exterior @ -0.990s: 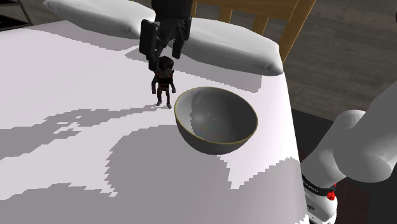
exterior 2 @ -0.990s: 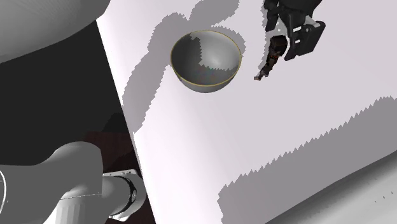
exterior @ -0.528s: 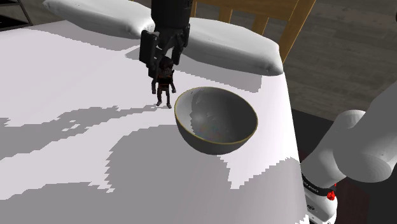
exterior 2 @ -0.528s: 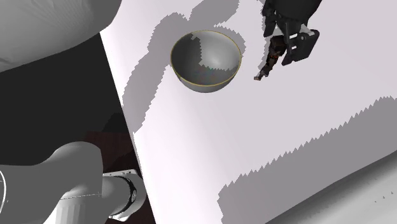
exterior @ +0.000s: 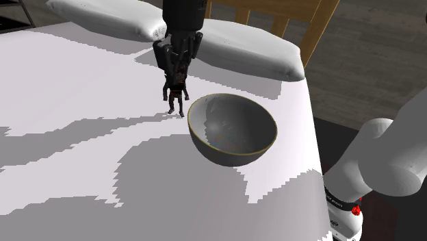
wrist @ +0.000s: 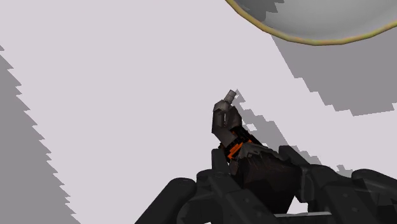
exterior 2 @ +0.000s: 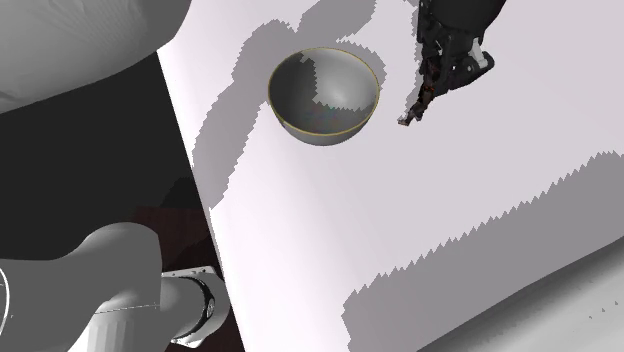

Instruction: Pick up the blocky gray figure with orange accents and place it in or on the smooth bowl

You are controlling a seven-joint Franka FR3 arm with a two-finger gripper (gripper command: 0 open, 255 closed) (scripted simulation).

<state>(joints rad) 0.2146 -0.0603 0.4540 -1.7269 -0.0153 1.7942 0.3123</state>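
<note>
Figure point(exterior: 176, 94) within claw point(exterior: 177, 67) (head uppermost)

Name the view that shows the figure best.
Shoulder view: the figure shows upright, body and legs clear below the claw. Second exterior view: claw hides most. Wrist view: one leg and orange trim.

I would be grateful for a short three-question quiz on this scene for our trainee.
1. True or false: the figure already lies inside the bowl.
2. What does the hand clasp? A) the bowl's rim B) the figure C) nothing
3. Fill in: in the shoulder view, the figure stands to the bowl's ____.
Key: 1 false; 2 B; 3 left.
</note>
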